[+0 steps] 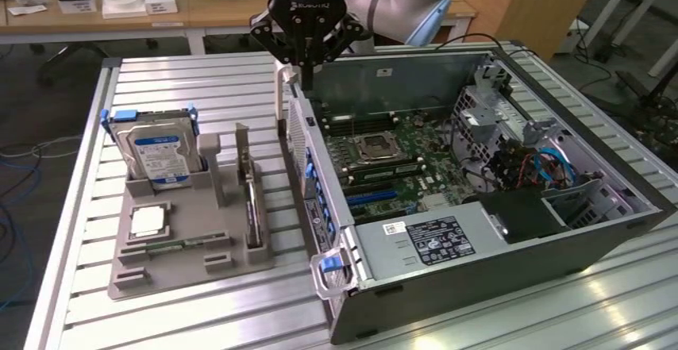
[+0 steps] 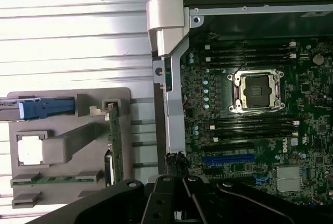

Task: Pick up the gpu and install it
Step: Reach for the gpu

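Exterior view: a raised camera off my arm looks obliquely down across the slatted table [image 1: 190, 80] from beyond the edge opposite my arm. It stands far enough back to take in the whole open computer case [image 1: 593, 231], the grey tray [image 1: 180, 243] and my gripper [image 1: 304, 63]. Wrist view: a camera on my wrist faces straight down, close over the case. Shared field: the motherboard [image 2: 244, 146] around its processor socket [image 2: 257, 91], one case wall, and the tray.
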Tool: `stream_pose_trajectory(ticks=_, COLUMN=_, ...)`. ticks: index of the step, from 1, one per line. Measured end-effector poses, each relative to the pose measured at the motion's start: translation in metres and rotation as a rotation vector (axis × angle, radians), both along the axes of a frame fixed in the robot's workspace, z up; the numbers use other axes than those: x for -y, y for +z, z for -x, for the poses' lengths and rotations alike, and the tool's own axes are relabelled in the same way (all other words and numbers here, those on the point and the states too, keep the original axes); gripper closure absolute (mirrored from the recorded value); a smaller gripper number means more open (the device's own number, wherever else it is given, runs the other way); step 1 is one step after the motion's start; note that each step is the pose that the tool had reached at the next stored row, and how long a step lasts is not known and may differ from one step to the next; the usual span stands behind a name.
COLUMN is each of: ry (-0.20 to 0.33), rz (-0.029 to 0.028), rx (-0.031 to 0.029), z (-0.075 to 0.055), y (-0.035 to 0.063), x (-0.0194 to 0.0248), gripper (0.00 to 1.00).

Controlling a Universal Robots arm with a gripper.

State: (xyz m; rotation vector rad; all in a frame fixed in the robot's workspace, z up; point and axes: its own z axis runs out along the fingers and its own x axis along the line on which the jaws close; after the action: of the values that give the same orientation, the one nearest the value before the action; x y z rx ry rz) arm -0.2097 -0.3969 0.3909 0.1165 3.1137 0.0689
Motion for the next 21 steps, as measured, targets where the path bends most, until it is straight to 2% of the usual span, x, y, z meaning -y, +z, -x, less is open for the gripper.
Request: stream_pose_trajectory(ticks=21, ry=0.000, rz=0.0000, rx=0.0000, z=0.0046, y=0.0000, x=0.0000, gripper=0.89)
